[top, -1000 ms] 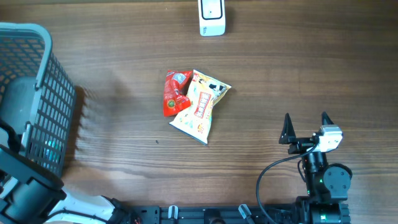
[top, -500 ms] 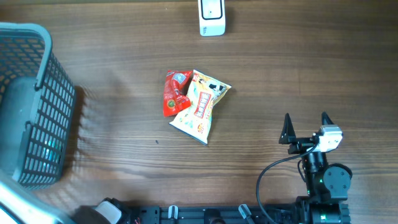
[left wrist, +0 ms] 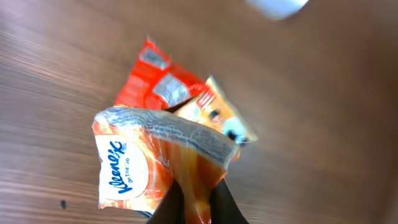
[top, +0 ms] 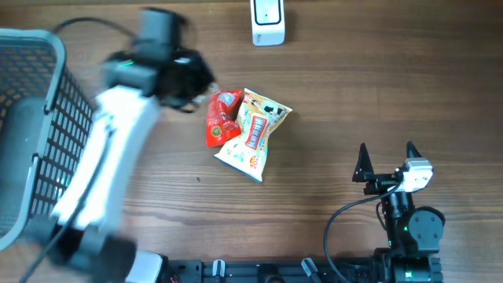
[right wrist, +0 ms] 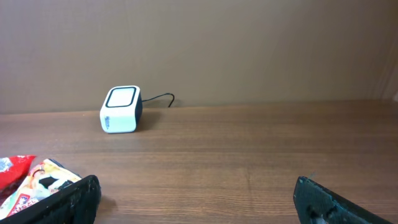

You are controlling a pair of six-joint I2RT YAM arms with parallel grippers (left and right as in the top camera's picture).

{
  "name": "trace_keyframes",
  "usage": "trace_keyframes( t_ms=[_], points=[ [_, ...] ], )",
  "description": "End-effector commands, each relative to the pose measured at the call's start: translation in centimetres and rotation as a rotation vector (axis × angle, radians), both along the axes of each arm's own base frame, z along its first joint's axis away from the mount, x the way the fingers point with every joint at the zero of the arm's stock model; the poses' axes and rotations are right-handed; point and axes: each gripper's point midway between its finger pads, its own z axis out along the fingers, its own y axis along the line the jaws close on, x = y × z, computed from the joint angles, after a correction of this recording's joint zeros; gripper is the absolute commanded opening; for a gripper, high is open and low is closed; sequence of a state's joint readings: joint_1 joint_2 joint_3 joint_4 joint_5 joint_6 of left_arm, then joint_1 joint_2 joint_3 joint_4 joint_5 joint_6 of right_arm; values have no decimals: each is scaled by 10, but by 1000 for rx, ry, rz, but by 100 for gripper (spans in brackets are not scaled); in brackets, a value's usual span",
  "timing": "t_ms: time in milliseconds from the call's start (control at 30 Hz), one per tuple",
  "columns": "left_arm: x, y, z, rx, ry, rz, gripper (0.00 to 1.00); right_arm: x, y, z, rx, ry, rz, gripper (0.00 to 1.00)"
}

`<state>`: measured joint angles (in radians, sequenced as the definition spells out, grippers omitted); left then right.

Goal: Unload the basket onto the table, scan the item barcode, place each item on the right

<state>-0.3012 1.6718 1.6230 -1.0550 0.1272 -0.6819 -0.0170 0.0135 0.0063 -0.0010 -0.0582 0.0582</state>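
The left pincer [left wrist: 196,202] is pressed together on a pinch of orange wrapper at one edge of a Kleenex tissue pack [left wrist: 155,158], which it holds off the surface [top: 377,86]. The pack's printed face is turned to the wrist camera, and no barcode can be made out on it. Below the pack lie two snack packets [top: 250,132], touching each other. From overhead, this pincer is just left of them, and the scanner [top: 267,22] stands beyond it toward the far edge and off to the right. The coming move likely is to let the pack go at the snack packets. The right pincer [top: 386,153] rests spread wide at the near right, farther from the scanner and holding nothing.
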Motion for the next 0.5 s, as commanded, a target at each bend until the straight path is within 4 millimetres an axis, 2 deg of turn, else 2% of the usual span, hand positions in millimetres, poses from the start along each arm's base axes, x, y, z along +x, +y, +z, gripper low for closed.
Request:
trace_keyframes(
  t_ms=[0,33,67,100,167,233,300,333,367,433,467],
  points=[
    [9,-32,-86,153,135,-94,4,0,-2,1,-4,-7,-11,100],
    [11,-39,-107,168,166,-108,4,0,-2,1,-4,-7,-11,100],
    [12,-45,-130,182,198,-121,14,0,-2,1,-4,-7,-11,100],
    [13,-50,-156,196,236,-128,42,0,-2,1,-4,-7,-11,100],
    [10,-57,-180,193,276,-144,70,0,-2,1,-4,-7,-11,100],
    [3,-72,-189,142,312,-177,70,0,-2,1,-4,-7,-11,100],
    [-2,-92,-185,96,304,-220,69,0,-2,1,-4,-7,-11,100],
    [-3,-95,-183,95,298,-228,67,0,-2,1,-4,-7,-11,100],
    [-3,-99,-176,98,273,-268,66,0,-2,1,-4,-7,-11,100],
    [5,-105,-148,88,202,-313,67,0,-2,1,-4,-7,-11,100],
    [14,-108,-119,65,139,-310,67,0,-2,1,-4,-7,-11,100]
  ],
)
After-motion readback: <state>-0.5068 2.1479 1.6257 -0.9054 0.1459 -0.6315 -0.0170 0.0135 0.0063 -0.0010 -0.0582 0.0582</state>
